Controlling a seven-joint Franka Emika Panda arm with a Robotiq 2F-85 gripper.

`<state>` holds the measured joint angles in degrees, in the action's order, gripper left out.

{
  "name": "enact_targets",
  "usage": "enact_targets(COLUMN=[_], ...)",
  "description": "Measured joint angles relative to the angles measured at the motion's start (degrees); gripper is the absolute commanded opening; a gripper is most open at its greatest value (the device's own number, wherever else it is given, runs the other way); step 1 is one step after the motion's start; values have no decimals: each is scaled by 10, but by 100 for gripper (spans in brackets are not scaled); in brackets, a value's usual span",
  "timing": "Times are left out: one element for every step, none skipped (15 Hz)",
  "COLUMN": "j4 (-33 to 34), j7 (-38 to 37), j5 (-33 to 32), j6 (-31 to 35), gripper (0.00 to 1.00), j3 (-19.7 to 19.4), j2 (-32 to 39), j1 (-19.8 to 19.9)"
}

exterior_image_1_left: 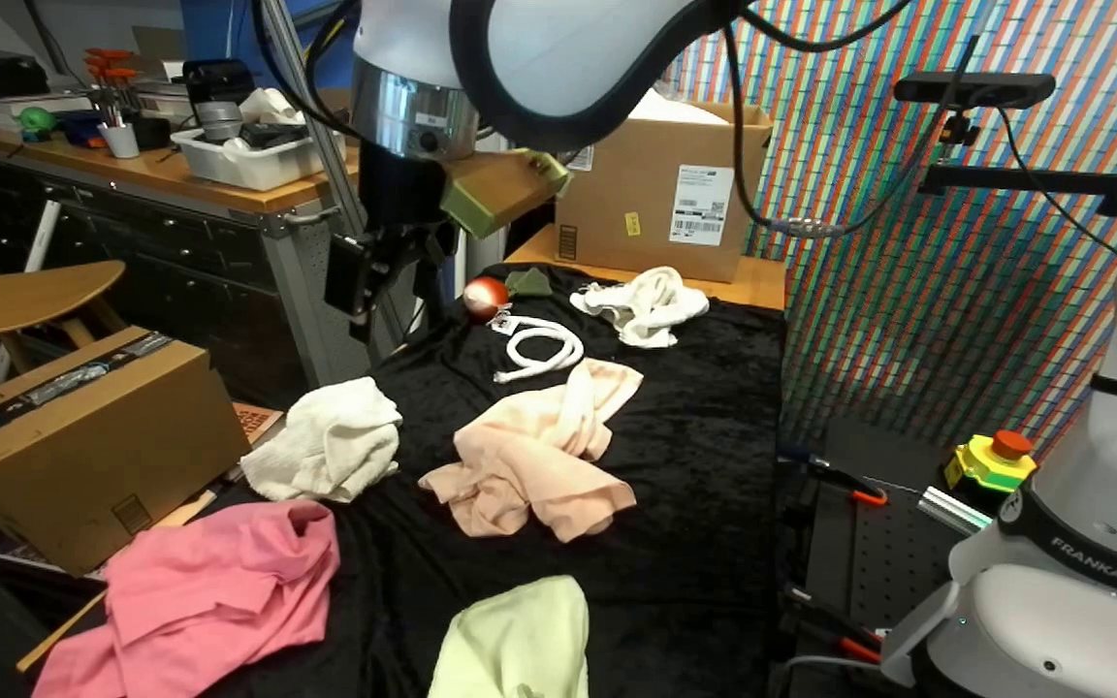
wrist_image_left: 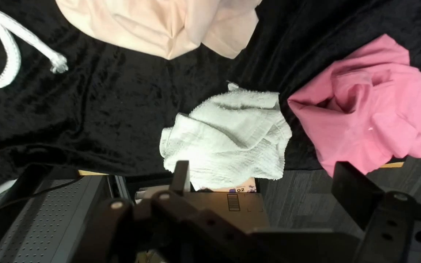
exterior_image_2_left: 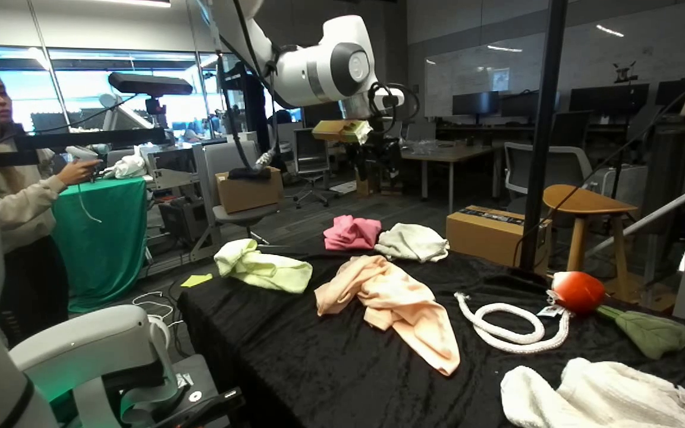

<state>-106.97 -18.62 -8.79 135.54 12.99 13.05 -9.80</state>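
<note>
The black two-fingered claw [wrist_image_left: 263, 175] hangs up high with its fingers wide apart and nothing in between. The crumpled, bumpy white cloth [wrist_image_left: 225, 138] looks nearest: it lies at the edge of the black cloth-covered surface [exterior_image_1_left: 704, 465], beside the crumpled soft pink cloth [wrist_image_left: 371, 113]. I think this is the reaching step, before any grab. To take the white cloth, the claw would need to come down over it, then squeeze. Both exterior views show a crumpled pale green cloth [exterior_image_2_left: 265, 270] that the wrist view does not. Only in an exterior view can you see a person in a light top [exterior_image_2_left: 27, 205]
</note>
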Motion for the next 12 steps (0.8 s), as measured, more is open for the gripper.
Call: enact_targets(j4=[19, 38, 57, 76, 94, 113, 130, 147, 162, 178, 193, 206], j7=[0, 0, 0, 0, 0, 0, 0, 0, 0, 0, 0, 0], j5=[-1, -1, -2, -2, -2, -1, -1, -1, 0, 1, 1, 1], j6=[1, 3, 4, 4, 4, 4, 4, 4, 4, 4, 4, 4], gripper=[100, 100, 100, 100, 100, 100, 100, 100, 100, 100, 100, 100], j3=[-8, -16, -24, -32, -38, -44, -49, -52, -55, -58, -60, -64], j2=[22, 44, 65, 87, 109, 130, 151, 171, 191, 209, 226, 241], j1=[-6, -11, -17, -23, -29, -35, -40, -44, -48, -52, -56, -60])
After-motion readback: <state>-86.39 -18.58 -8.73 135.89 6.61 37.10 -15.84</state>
